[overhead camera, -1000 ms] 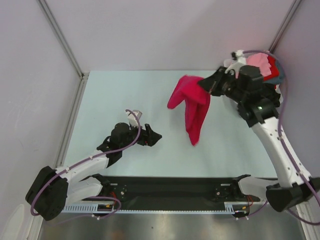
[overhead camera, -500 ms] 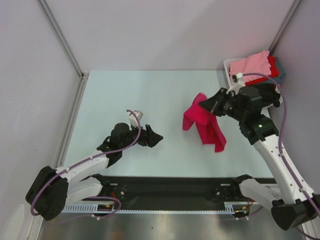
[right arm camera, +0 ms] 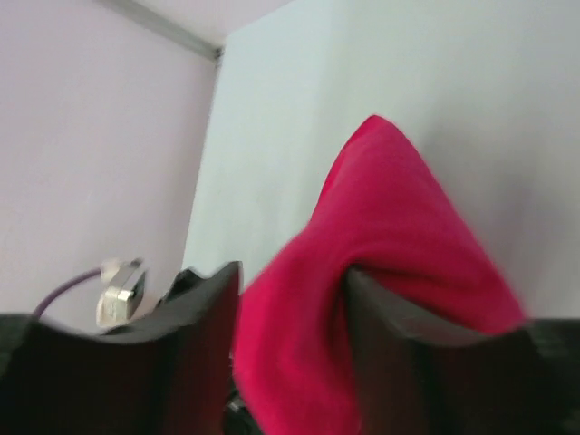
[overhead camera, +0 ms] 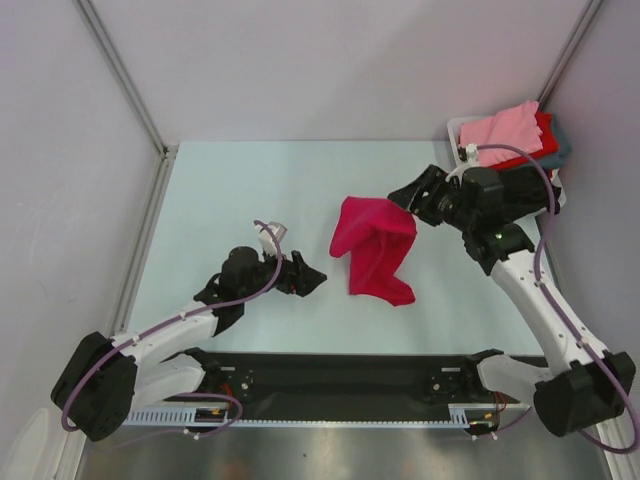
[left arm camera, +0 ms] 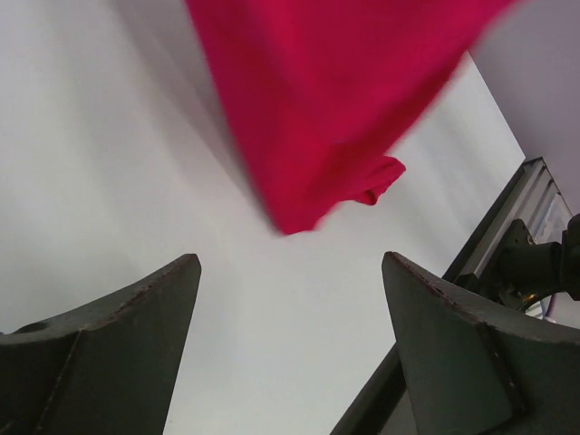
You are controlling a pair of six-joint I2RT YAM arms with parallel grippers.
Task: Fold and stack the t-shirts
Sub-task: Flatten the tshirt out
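The crimson-magenta t-shirt point(overhead camera: 372, 250) is in the air over the table's middle; it fills the top of the left wrist view point(left arm camera: 335, 109). My right gripper point(overhead camera: 405, 198) is at the t-shirt's upper right edge. Its jaws stand apart, with a fold of the same t-shirt point(right arm camera: 381, 254) lying loosely between them and over one finger point(right arm camera: 399, 353). To the left of the t-shirt, low over the table, my left gripper point(overhead camera: 312, 277) is open and empty point(left arm camera: 290, 263), pointing at the cloth. Light pink point(overhead camera: 505, 125), red point(overhead camera: 543, 130) and grey-teal point(overhead camera: 562, 143) t-shirts are piled at the back right.
The piled shirts sit in a white bin point(overhead camera: 457, 128) in the back right corner, close behind the right arm. Walls with metal posts point(overhead camera: 120, 80) close in the table on the left, back and right. A black rail point(overhead camera: 340, 375) runs along the near edge.
The right arm swung the hanging crimson shirt down. Its jaws have come apart and the shirt is starting to drop towards the table. The left arm has stayed still.
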